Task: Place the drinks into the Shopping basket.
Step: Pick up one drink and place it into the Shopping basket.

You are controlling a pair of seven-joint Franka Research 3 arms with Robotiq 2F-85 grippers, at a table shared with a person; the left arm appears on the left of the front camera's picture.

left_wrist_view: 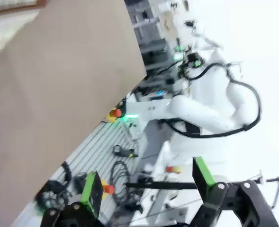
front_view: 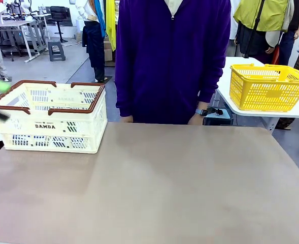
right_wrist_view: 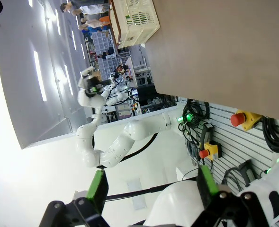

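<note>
With both the left gripper [left_wrist_view: 146,189] and right gripper [right_wrist_view: 151,187] gaping empty, a careless swing risked knocking the far-left Shopping basket [front_view: 50,119].

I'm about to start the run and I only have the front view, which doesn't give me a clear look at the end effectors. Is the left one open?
Observer: Yes. In the left wrist view the left end effector is open, with its green pads wide apart and nothing between them.
Operator: And the right one?
Observer: The right end effector is open and empty too.
Operator: What is its camera facing?
Observer: It looks past the edge of the table. The Shopping basket sits far off at the top of that picture.
</note>
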